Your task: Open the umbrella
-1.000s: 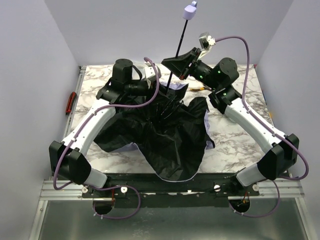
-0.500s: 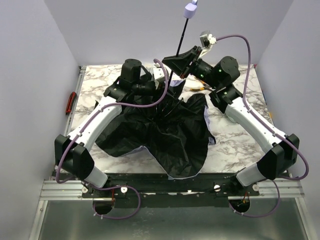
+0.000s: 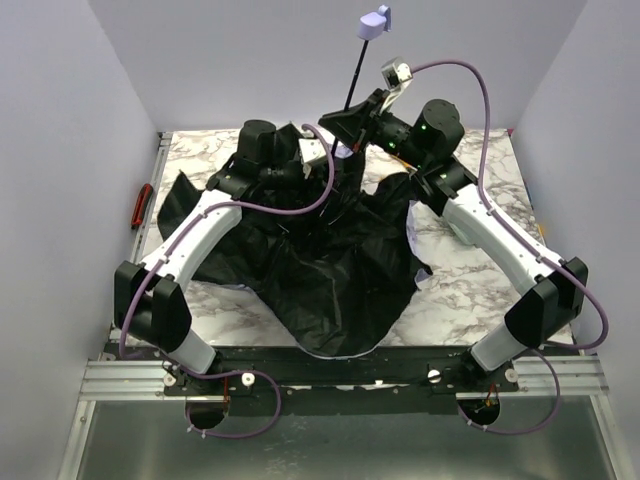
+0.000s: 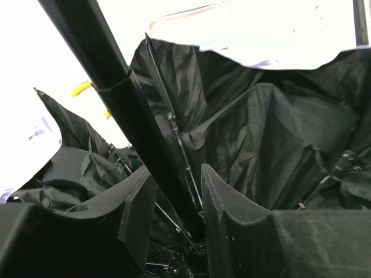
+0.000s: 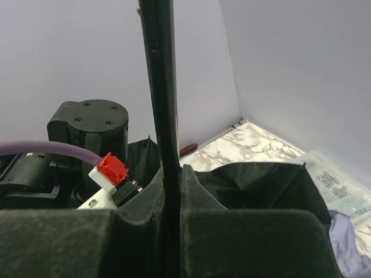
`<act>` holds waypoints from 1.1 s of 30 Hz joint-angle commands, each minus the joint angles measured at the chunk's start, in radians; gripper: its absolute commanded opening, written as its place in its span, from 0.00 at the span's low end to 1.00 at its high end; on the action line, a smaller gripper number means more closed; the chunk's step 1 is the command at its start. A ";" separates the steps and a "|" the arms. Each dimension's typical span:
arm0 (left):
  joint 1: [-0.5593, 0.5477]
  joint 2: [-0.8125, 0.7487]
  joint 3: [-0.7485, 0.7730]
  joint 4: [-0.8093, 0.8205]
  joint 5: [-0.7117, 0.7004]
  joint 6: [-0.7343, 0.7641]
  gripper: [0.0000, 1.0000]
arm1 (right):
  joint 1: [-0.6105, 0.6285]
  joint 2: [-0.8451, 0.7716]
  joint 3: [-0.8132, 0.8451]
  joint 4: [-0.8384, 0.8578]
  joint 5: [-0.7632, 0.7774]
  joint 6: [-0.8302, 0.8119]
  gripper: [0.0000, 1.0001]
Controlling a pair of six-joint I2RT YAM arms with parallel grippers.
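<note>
Umbrella (image 3: 340, 285) sags half-spread across the table (image 3: 450, 300); my right gripper (image 5: 171, 194) clamps its black shaft (image 5: 162, 104), and my left gripper (image 4: 178, 179) straddles that shaft lower down, jaws slightly apart.

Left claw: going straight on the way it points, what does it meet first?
Probably the umbrella's black canopy and ribs just ahead of the left claw; the shaft runs between its fingers. Depth unclear.

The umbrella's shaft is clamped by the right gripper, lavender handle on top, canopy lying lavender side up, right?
Not quite. The top external view shows the canopy lying black side up. The right gripper does clamp the shaft, lavender handle on top.
</note>
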 commanded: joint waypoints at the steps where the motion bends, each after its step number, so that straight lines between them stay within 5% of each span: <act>1: 0.044 0.082 -0.074 -0.179 -0.119 0.091 0.39 | -0.016 -0.068 0.164 0.204 0.059 0.054 0.01; 12: 0.076 0.120 -0.054 -0.182 -0.153 0.109 0.44 | -0.026 -0.078 0.191 0.206 0.063 0.032 0.00; 17: 0.081 0.122 -0.042 -0.157 -0.167 0.088 0.26 | -0.025 -0.088 0.170 0.212 0.056 0.017 0.01; 21: 0.080 0.105 -0.028 -0.141 -0.154 0.070 0.00 | -0.026 -0.111 0.115 0.208 0.051 0.008 0.00; 27: 0.080 0.033 0.012 -0.114 -0.067 0.011 0.00 | -0.025 -0.156 -0.001 0.188 0.045 -0.014 0.01; 28: 0.080 0.016 0.020 -0.105 -0.056 0.001 0.00 | -0.025 -0.165 -0.021 0.187 0.040 -0.017 0.03; 33: 0.079 -0.046 0.074 -0.054 -0.035 -0.057 0.00 | -0.025 -0.204 -0.136 0.178 -0.025 -0.052 0.54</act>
